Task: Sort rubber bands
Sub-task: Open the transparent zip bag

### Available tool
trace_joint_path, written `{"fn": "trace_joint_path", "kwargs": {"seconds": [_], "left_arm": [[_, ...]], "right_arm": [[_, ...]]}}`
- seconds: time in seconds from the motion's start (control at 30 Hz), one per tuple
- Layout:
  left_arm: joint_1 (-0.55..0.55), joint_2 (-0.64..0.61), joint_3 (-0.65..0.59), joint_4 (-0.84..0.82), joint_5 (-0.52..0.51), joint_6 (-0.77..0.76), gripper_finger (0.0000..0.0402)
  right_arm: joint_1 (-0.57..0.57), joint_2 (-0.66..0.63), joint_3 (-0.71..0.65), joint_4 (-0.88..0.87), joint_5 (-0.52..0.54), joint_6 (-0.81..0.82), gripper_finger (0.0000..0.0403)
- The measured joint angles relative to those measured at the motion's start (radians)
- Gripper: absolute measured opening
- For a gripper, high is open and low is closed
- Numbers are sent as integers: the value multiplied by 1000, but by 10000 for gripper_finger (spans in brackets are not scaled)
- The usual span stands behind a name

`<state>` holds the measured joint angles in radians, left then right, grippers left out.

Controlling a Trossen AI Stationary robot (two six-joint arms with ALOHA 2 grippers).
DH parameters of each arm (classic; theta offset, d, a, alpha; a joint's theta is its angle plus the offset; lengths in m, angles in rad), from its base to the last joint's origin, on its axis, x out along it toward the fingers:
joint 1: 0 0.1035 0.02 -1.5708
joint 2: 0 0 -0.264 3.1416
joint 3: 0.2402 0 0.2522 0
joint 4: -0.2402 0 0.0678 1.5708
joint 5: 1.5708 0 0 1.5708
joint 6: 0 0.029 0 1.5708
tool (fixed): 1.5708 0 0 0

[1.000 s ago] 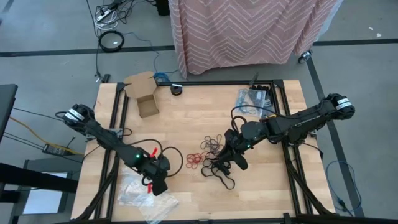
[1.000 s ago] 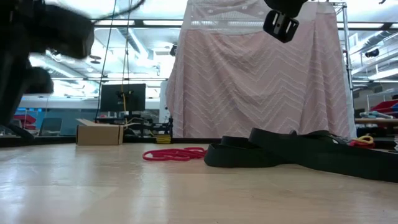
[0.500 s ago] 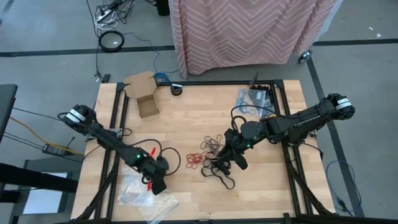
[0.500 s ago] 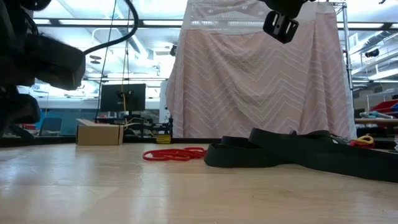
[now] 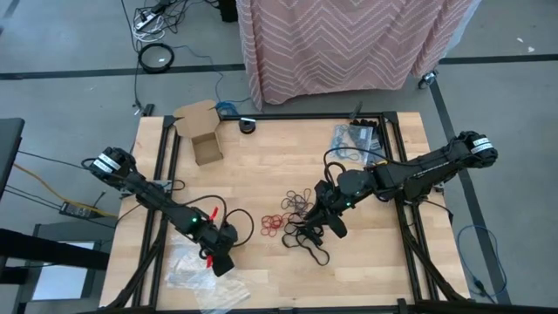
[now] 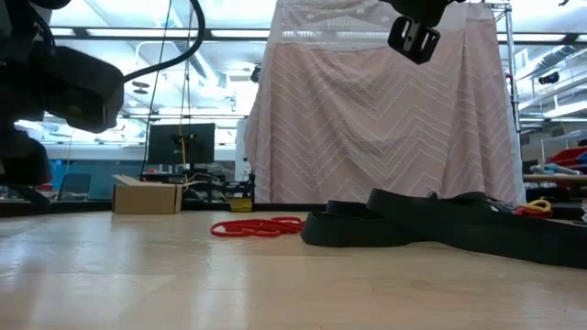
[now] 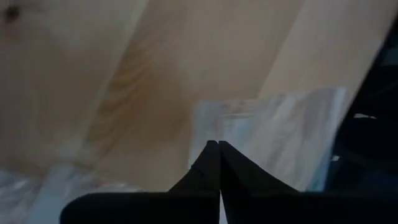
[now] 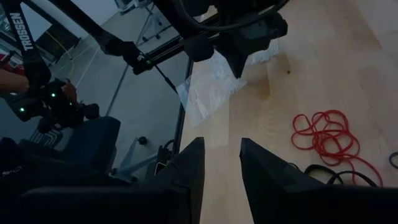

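The rubber bands lie mid-table: a red heap (image 5: 272, 225), small dark and tan ones (image 5: 296, 202) and larger black loops (image 5: 310, 246). The low view shows the red heap (image 6: 257, 226) and the black loops (image 6: 440, 229). My right gripper (image 8: 217, 163) hangs above the black loops (image 5: 327, 220), open, with bare wood showing between its fingers. My left gripper (image 5: 220, 260) is at the near left, pointing steeply down, shut on a clear plastic bag (image 7: 273, 137), one of the bags (image 5: 196, 272) lying there. My left gripper has its two fingertips (image 7: 211, 155) closed together on the clear bag near its corner (image 7: 202, 121), coming from above at a slant. The bag lies flat on the table. The tips hide how much plastic is between them.
An open cardboard box (image 5: 202, 139) stands at the far left. Another clear bag with dark contents (image 5: 353, 135) lies at the far right. Black frame rails (image 5: 166, 174) run along the table's sides, and black cables loop beside each arm.
My left gripper has tipped further down over the clear bags at the near left. My right arm and the rubber bands have kept still.
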<state>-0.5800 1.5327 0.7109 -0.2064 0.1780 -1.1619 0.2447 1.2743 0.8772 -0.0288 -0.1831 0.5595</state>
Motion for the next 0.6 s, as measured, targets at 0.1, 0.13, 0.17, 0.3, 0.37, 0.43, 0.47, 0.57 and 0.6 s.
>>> {"fn": "trace_joint_path", "kwargs": {"seconds": [0.1,0.13,0.17,0.3,0.37,0.43,0.47,0.57,0.6], "left_arm": [[-3,0,1,24,-24,3,20],[-4,0,1,19,-39,3,26],[-4,0,1,7,-53,2,32],[-5,0,1,-82,-101,-32,59],[-13,0,1,-63,-132,-41,73],[-25,0,10,-53,-165,-37,84],[-31,0,16,-60,-188,-35,88],[-48,0,33,-104,-242,-22,92],[-53,0,35,-111,-254,-17,93]], "right_arm": [[0,0,0,-15,8,-12,94],[0,0,0,-21,8,-13,94],[-1,0,0,-24,8,-13,94],[-2,0,0,-37,11,-13,95],[-2,0,0,-37,11,-13,95],[-3,0,0,-39,11,-14,94],[-5,0,0,-42,11,-14,93],[-6,0,0,-44,28,-21,94],[-6,0,0,-44,37,-26,94]]}}
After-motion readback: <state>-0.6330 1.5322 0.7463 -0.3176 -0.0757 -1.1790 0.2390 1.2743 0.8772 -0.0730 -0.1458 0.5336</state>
